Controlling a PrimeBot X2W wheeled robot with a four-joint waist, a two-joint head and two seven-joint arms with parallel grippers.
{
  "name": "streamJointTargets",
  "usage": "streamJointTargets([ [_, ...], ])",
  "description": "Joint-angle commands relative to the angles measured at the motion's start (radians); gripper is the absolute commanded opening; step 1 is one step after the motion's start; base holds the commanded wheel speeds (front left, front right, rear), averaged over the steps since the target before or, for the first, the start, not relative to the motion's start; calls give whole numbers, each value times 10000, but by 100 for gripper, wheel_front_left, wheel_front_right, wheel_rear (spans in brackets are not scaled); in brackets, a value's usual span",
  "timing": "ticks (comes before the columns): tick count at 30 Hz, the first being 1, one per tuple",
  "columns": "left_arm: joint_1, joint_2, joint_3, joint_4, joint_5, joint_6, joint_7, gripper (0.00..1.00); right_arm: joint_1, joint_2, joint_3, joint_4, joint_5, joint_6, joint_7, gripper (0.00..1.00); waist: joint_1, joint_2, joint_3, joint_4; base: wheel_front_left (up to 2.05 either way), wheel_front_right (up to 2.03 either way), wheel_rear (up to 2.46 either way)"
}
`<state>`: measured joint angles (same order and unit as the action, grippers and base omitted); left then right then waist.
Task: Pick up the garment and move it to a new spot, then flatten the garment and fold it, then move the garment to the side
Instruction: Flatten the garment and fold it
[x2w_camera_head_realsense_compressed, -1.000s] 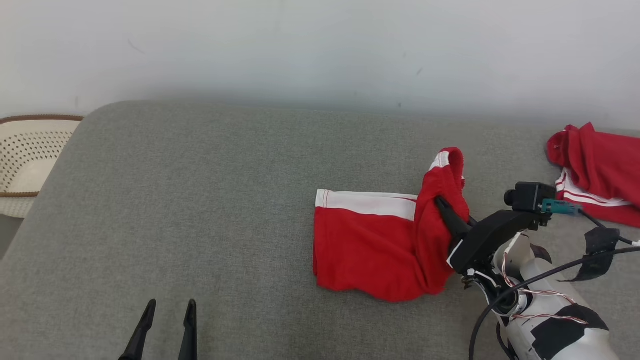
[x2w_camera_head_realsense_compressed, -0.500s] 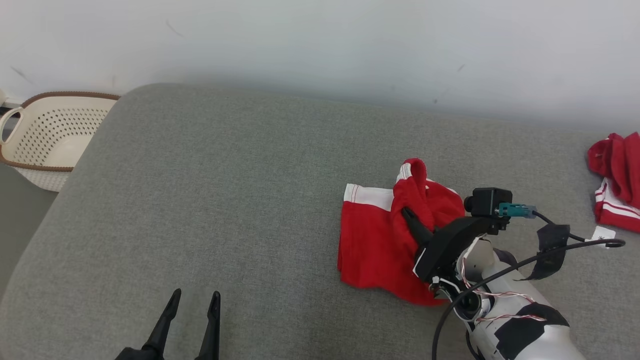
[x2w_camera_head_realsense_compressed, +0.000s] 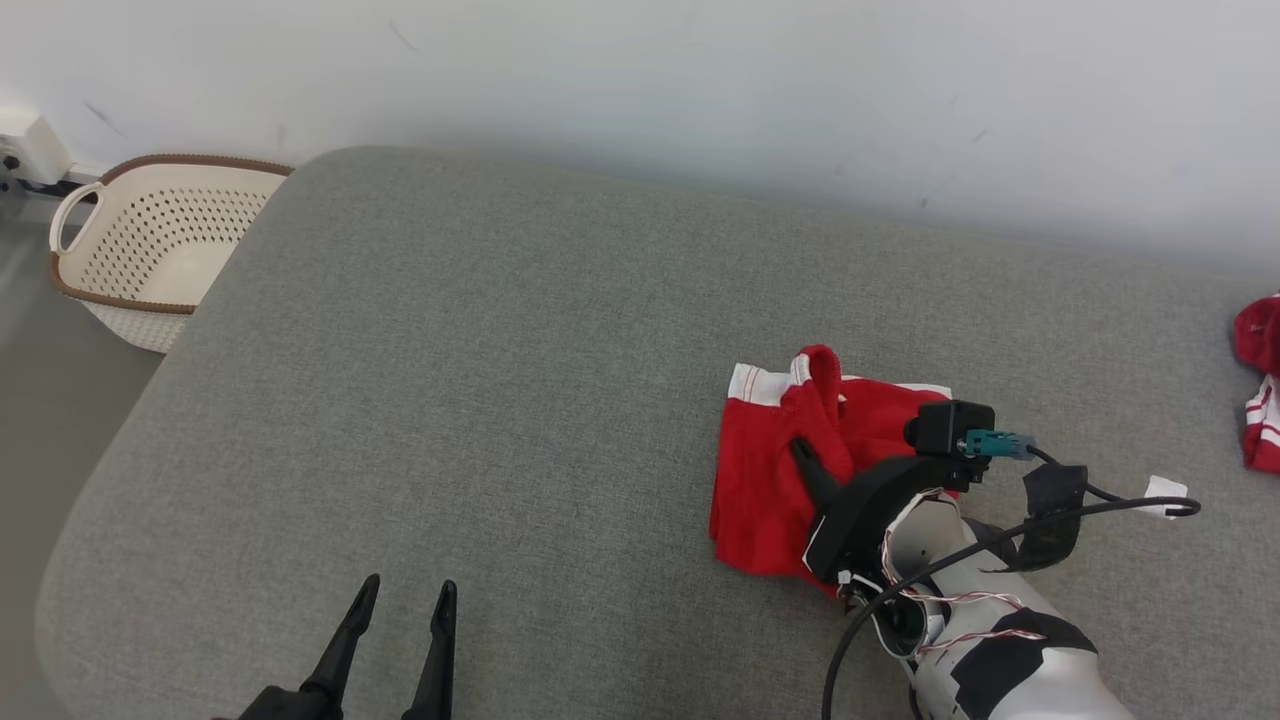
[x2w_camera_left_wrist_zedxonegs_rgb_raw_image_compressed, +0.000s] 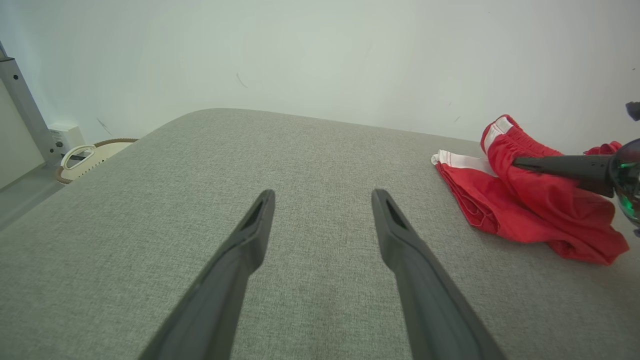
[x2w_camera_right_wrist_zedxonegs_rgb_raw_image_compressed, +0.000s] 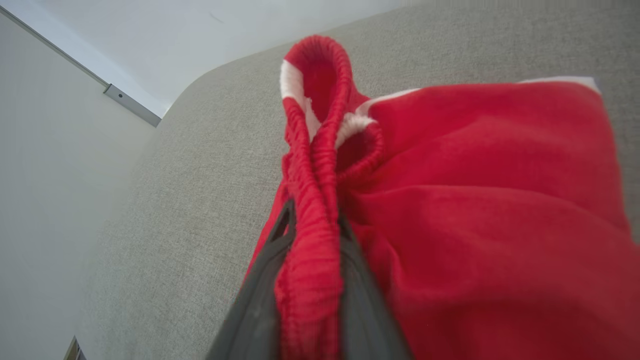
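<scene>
The garment (x2w_camera_head_realsense_compressed: 765, 490) is a pair of red shorts with white stripes, lying bunched on the grey cushion (x2w_camera_head_realsense_compressed: 480, 380) right of centre. My right gripper (x2w_camera_head_realsense_compressed: 800, 452) is shut on its elastic waistband, which stands up in a loop over the rest of the cloth. In the right wrist view the ribbed waistband is pinched between the two dark fingers (x2w_camera_right_wrist_zedxonegs_rgb_raw_image_compressed: 280, 240), with the garment (x2w_camera_right_wrist_zedxonegs_rgb_raw_image_compressed: 480, 200) spreading to the right. My left gripper (x2w_camera_head_realsense_compressed: 405, 592) hovers open over bare cushion at the lower left, well apart from the garment (x2w_camera_left_wrist_zedxonegs_rgb_raw_image_compressed: 525, 210). Nothing sits between the open fingers of the left gripper (x2w_camera_left_wrist_zedxonegs_rgb_raw_image_compressed: 322, 196).
A perforated cream basket (x2w_camera_head_realsense_compressed: 150, 250) with a brown rim stands on the floor beyond the cushion's left corner. Other red and white clothing (x2w_camera_head_realsense_compressed: 1262, 395) lies at the far right edge. A pale wall runs behind the cushion.
The camera has swung left, bringing the basket into fuller view. My right gripper has carried the waistband leftward over the shorts, so the garment now lies narrower and more bunched.
</scene>
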<state>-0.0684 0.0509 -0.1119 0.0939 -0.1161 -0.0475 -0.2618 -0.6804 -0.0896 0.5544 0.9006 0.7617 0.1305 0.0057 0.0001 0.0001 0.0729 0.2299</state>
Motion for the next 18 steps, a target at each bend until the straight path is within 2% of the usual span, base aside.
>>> streamJointTargets([
  [1, -121, -2, -8, 47, -36, 27, -41, 100, -120, 43, 52, 92, -54, 3, -158, 48, -1, -1, -11, 11, 0, 0, 0],
  [2, -120, -1, 0, 56, -43, 28, -41, 100, -112, 76, 68, 176, 1, 3, -211, 100, -1, -1, -21, 7, 0, 0, 0],
  [8, 37, -3, 178, 31, -12, 55, -41, 100, 4, -26, 315, -268, 316, 3, -982, 100, -1, -1, -137, -185, 0, 0, 0],
  [18, 387, -3, 564, -235, 151, 78, -41, 100, 459, -1183, 396, -1295, 264, 3, -2244, 100, -1, -1, -318, -675, 0, 0, 0],
])
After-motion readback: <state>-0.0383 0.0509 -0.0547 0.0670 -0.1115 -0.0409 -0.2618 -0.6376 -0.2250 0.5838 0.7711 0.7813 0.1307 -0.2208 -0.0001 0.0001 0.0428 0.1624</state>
